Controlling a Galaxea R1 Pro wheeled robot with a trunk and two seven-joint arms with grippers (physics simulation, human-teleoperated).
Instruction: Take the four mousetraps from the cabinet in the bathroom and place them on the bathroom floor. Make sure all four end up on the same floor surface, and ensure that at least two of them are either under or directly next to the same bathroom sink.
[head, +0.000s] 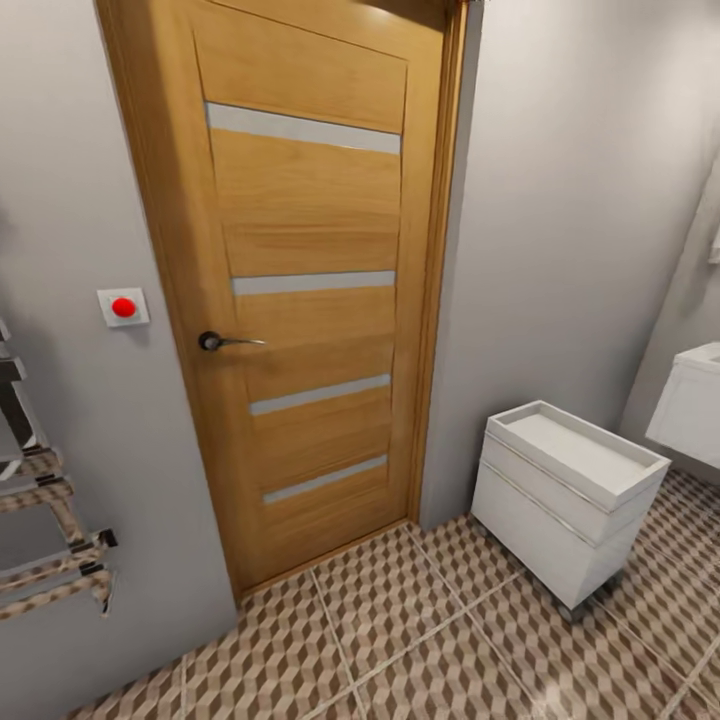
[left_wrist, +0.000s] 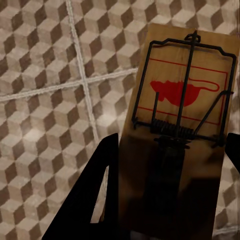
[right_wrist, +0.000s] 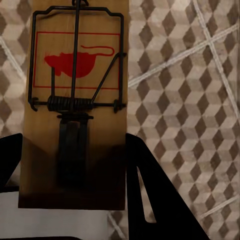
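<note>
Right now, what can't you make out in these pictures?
- Sink, head view: cut off by the right edge; no tap visible.
- Mousetrap in the left gripper, left wrist view: its near end is lost in shadow between the dark fingers.
- Mousetrap in the right gripper, right wrist view: same, lower end shadowed.
- Towel rail, head view: cut by the left edge.

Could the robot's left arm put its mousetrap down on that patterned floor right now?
Probably yes: the left gripper holds a mousetrap above bare patterned floor, with nothing seen in between, though the drop height is unclear.
</note>
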